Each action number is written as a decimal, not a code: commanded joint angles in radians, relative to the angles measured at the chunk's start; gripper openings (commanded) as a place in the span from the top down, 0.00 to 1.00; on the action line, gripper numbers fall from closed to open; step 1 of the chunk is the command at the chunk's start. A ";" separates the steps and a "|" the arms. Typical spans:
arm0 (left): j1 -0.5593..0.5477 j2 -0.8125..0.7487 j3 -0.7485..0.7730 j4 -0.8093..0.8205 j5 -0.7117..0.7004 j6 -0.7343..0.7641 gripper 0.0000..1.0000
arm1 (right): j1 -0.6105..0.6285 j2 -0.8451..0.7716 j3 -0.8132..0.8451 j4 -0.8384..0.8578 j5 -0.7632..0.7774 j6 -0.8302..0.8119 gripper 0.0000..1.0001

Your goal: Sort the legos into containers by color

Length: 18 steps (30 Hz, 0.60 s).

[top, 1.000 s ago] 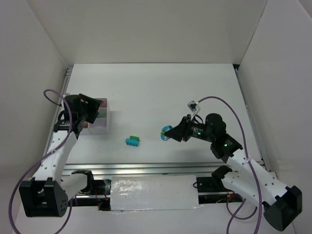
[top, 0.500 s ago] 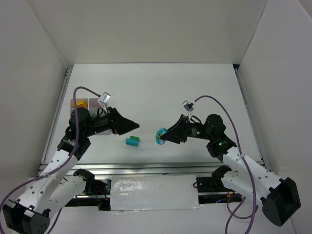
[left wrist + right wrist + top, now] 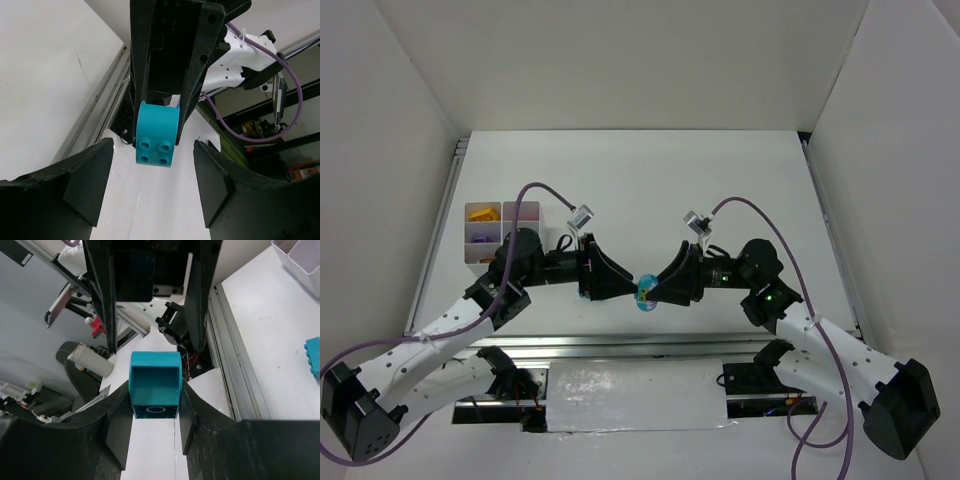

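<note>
A teal lego (image 3: 647,293) hangs above the table's front middle, with my right gripper (image 3: 656,290) shut on it. In the right wrist view the lego (image 3: 155,385) shows its hollow underside, pinched between the two fingers (image 3: 200,420). My left gripper (image 3: 626,285) faces it tip to tip, open. In the left wrist view the studded lego (image 3: 156,132) sits level with the left fingertips (image 3: 102,150) without touching them. The containers are a white tray (image 3: 466,235) at the left, holding yellow (image 3: 483,213) and purple (image 3: 480,238) legos.
A second teal lego (image 3: 314,356) lies on the table, seen at the right edge of the right wrist view and hidden under the left gripper from above. The tray's corner (image 3: 300,260) shows there too. The metal rail (image 3: 640,345) runs along the near edge.
My left arm swung from the tray to the table's middle, ending nose to nose with the right gripper. The right gripper carried the teal lego a little left.
</note>
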 commanded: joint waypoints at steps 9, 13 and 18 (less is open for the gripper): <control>-0.125 0.064 0.077 0.068 -0.056 0.007 0.43 | 0.023 0.013 0.067 0.018 0.013 -0.035 1.00; -0.133 0.068 0.083 0.091 -0.044 0.009 0.74 | 0.022 0.009 0.060 0.008 0.024 -0.042 1.00; -0.134 0.072 0.086 0.103 -0.041 0.006 0.91 | 0.022 0.004 0.058 -0.015 0.026 -0.060 1.00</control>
